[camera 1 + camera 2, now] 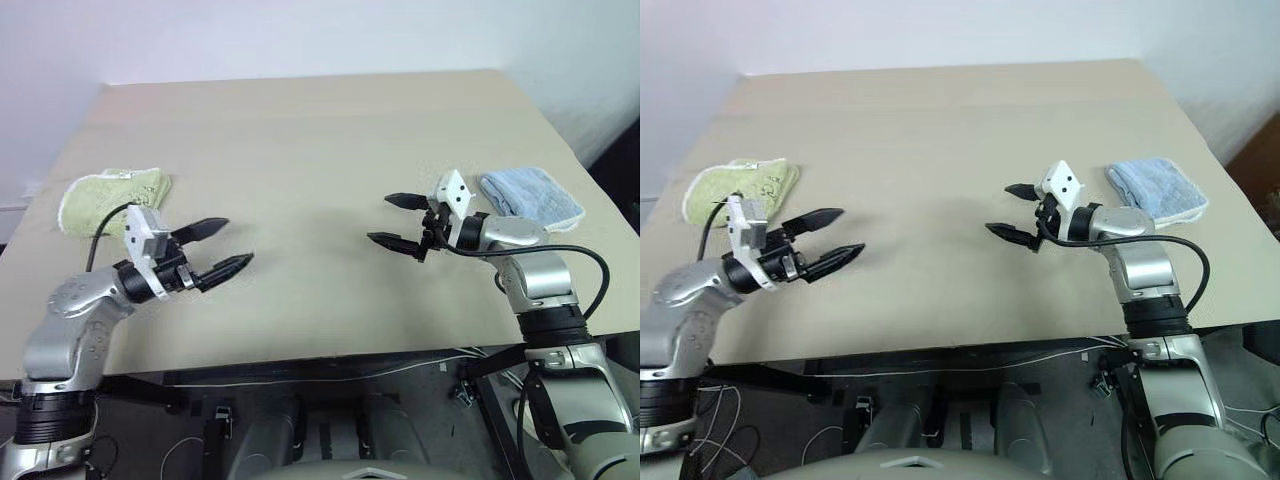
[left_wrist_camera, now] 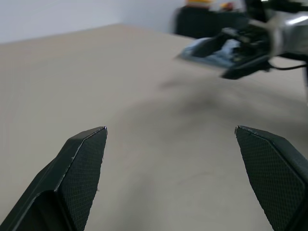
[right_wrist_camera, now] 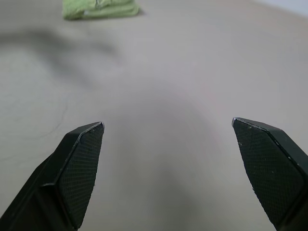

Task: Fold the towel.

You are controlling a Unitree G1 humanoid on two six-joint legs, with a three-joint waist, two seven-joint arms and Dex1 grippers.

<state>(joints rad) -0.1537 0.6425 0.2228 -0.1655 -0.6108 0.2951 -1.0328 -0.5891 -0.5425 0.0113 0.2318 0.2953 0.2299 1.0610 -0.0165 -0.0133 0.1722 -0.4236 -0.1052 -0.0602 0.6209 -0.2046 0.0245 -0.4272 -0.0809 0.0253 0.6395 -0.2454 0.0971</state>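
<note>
Lying folded near the counter's (image 1: pixel 320 130) left edge, the towel (image 1: pixel 112 198) sits close beside the left arm. Left end effector (image 1: pixel 222 248) and right end effector (image 1: pixel 392 221) hover released, empty. A blue cloth (image 1: pixel 530 196) rests at the right.

1. A robot test room or lab – a plain, wide beige tabletop (image 1: pixel 330 150) set against bare white walls (image 1: pixel 300 35).
2. Loose black and white cables (image 1: pixel 970 365) trail beneath the table's front edge – a bench rig.
</note>
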